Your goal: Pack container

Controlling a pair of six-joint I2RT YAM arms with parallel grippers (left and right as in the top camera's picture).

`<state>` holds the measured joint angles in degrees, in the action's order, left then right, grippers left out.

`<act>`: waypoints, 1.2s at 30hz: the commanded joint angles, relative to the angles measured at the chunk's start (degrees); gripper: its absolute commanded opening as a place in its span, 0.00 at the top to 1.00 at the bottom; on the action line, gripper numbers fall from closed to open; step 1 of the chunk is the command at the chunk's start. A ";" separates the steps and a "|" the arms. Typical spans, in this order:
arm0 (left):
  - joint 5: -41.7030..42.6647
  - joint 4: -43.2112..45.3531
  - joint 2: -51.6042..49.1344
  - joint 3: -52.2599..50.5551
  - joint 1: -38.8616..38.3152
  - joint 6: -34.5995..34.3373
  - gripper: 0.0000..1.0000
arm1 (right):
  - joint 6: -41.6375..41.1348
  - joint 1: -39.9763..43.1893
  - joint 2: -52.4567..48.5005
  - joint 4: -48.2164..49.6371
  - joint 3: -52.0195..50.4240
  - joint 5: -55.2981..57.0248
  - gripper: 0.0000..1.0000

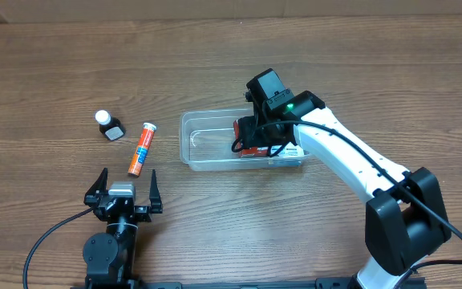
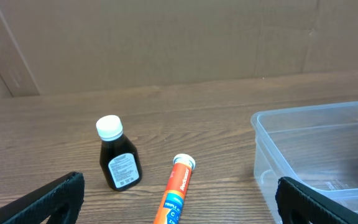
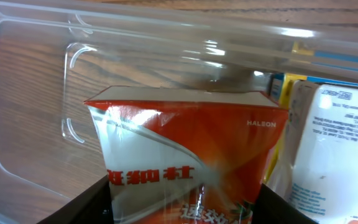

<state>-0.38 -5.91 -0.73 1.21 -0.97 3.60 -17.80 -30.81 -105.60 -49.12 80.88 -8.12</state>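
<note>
The clear plastic container lies in the middle of the table; it also shows in the left wrist view and the right wrist view. My right gripper is inside its right half, shut on a red and white box. A white box lies beside it in the container. An orange tube and a dark bottle with a white cap lie on the table left of the container. My left gripper is open and empty, just near of the tube and bottle.
A brown cardboard wall stands behind the table. Black cables run from the arm bases at the near edge.
</note>
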 commanded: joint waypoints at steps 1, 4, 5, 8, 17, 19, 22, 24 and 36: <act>0.61 0.17 0.48 -0.26 0.52 0.96 0.00 | -0.26 -0.31 -1.16 0.48 -0.22 -1.01 0.36; 0.61 0.15 0.48 -0.26 0.52 0.96 0.00 | -0.26 -0.31 -1.16 0.39 -0.22 -1.01 0.27; 0.63 0.15 0.48 -0.26 0.52 0.96 0.00 | -0.24 -0.31 -1.16 0.46 -0.22 -1.01 0.26; 0.63 0.17 0.48 -0.26 0.52 0.96 0.00 | -0.24 -0.31 -1.16 0.39 -0.22 -1.01 0.25; 0.61 0.15 0.48 -0.26 0.52 0.96 0.00 | 1.46 0.92 -1.14 -2.47 2.14 -0.98 0.24; 0.61 0.17 0.48 -0.26 0.52 0.96 0.00 | 3.23 1.29 -1.14 -7.15 6.19 -0.39 0.24; 0.63 0.17 0.48 -0.26 0.52 0.96 0.00 | 3.23 1.53 -1.14 -13.14 12.50 5.46 0.20; 0.61 0.15 0.48 -0.26 0.52 0.96 0.00 | 3.21 2.62 -0.87 -16.76 16.83 7.15 0.19; 0.61 0.17 0.48 -0.26 0.52 0.96 0.00 | 5.88 27.87 2.10 -27.12 24.96 9.90 0.08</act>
<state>-0.38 -5.89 -0.75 1.21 -0.97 3.60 -14.00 -8.51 -105.54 -75.29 104.33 -0.93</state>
